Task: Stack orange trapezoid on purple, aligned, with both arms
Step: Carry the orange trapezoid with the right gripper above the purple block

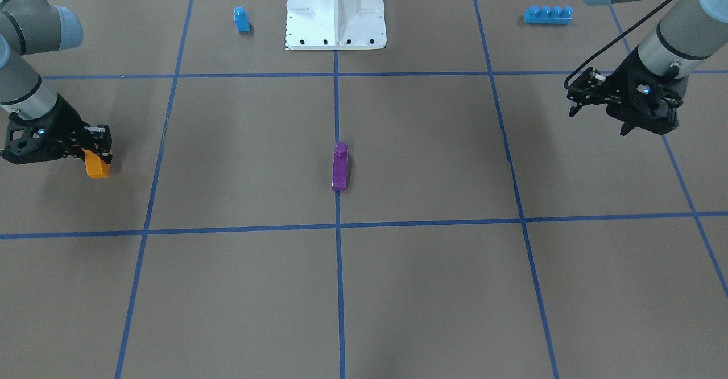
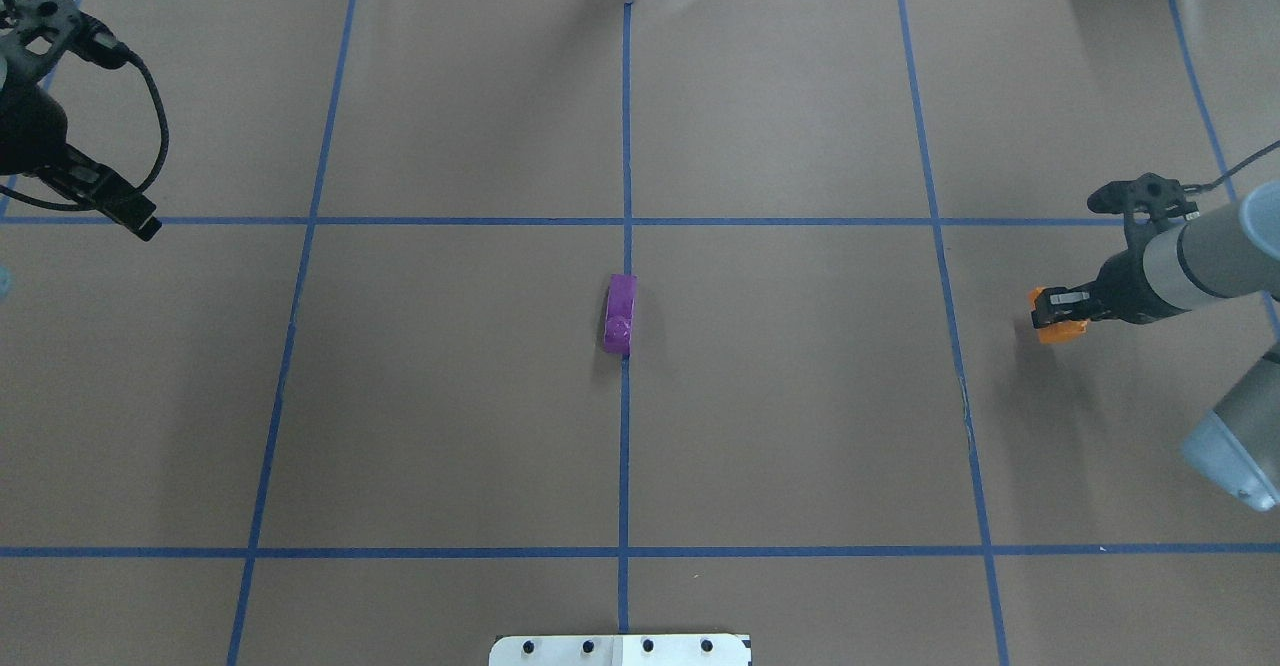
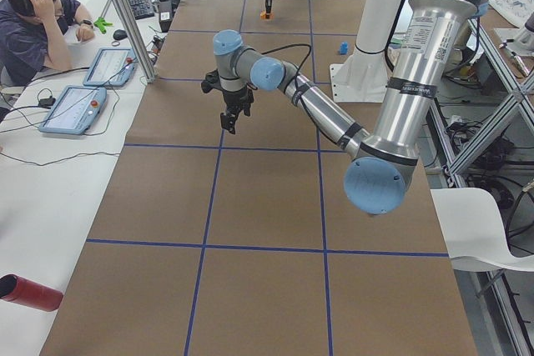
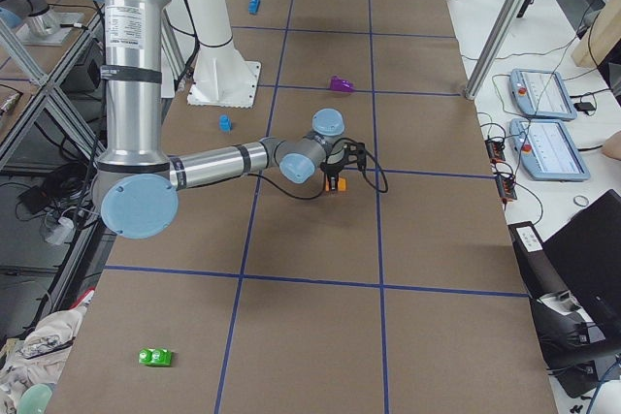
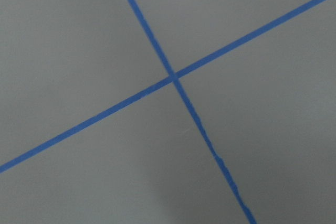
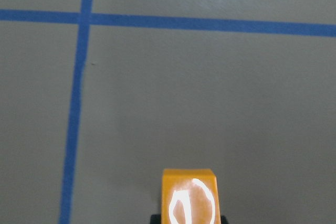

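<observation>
The right arm reached low over the robot's right end of the tabletop, its jaws closed on the orange brick. Whether that brick touched the surface could not be told. The purple brick lay well apart from it at the middle of the tabletop, on the central blue tape line, its stud end toward the white robot base. The left arm hung over the far left end; its jaws stood wide open. A small blue brick and a long blue brick sat either side of the base.
</observation>
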### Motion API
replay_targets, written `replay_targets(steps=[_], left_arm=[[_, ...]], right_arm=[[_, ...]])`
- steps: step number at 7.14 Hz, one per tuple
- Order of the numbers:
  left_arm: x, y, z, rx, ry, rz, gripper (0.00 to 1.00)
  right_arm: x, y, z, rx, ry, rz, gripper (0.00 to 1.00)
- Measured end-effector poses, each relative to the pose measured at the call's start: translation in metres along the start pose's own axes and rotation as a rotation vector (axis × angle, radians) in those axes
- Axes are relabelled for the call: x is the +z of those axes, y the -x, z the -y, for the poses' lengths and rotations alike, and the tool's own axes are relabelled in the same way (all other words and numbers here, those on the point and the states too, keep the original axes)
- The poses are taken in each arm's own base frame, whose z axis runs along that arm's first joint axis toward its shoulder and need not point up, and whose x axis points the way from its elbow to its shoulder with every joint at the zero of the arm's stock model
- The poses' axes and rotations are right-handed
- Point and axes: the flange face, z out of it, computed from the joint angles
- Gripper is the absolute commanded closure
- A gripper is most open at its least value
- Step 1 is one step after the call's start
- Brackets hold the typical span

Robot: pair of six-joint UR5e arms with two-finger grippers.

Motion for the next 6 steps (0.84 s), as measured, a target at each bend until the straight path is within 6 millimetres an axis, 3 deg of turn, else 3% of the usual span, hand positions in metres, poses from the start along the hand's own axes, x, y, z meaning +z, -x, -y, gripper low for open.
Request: replay_targets(steps=[1,3,4,6], left_arm=[[0.007,0.015,-0.013,-0.015,0.004,0.009,0.00],[0.002,0.052,-0.034,-0.078,-0.007,0.026,0.00],[-0.003,0.068,-0.042,-0.110,-0.014,0.033,0.00],[-0.008,0.079,-0.048,-0.138,-0.023,0.039,0.00]], right_arm=[[-0.006,0.039,0.020,0.004,0.007,0.007,1.00],[-0.030,0.138,0.049,0.063,0.022,0.026,1.00],[-0.037,0.194,0.049,0.090,0.032,0.044,1.00],[-0.040,0.315,0.029,0.126,0.061,0.032,1.00]])
